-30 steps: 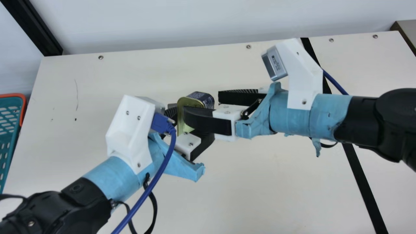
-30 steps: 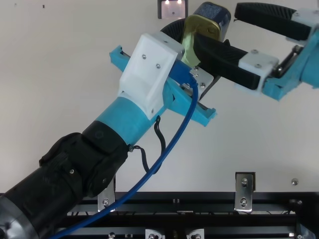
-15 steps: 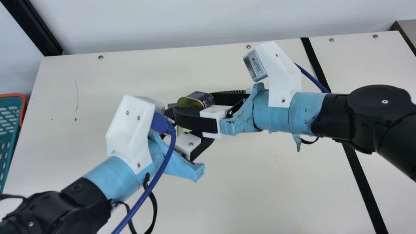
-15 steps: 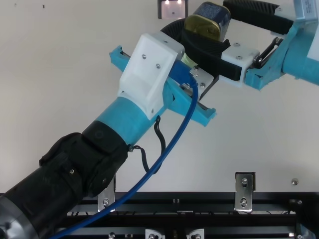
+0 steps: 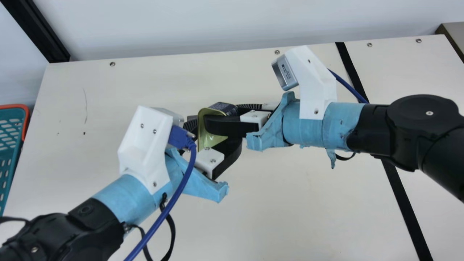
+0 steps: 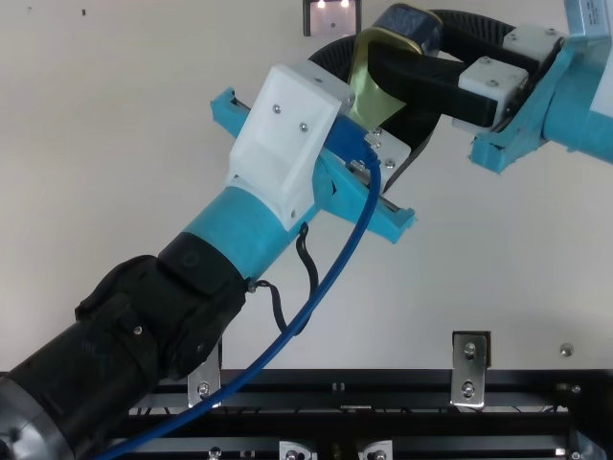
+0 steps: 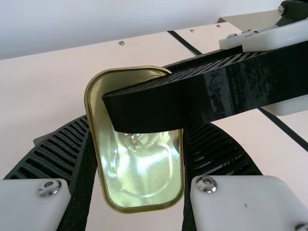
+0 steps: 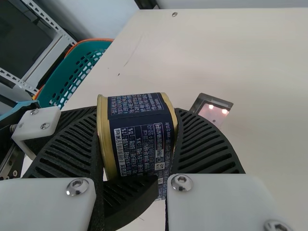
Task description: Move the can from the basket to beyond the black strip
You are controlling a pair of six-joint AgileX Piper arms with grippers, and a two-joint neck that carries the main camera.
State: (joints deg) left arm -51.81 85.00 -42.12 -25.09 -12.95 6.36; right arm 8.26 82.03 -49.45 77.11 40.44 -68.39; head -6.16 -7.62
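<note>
**Left gripper and right gripper are both gripping one can**

Two arms are meeting over one table. The left arm is slanting in from the main view's lower left corner; the right arm is reaching across from its right side, nearly level. Each pair of fingers is clamping the can, the right pair pressing its lid and base. The can is sitting between one teal basket and one black strip, which is running beneath the right arm. One small framed plate is lying near the can.
</note>
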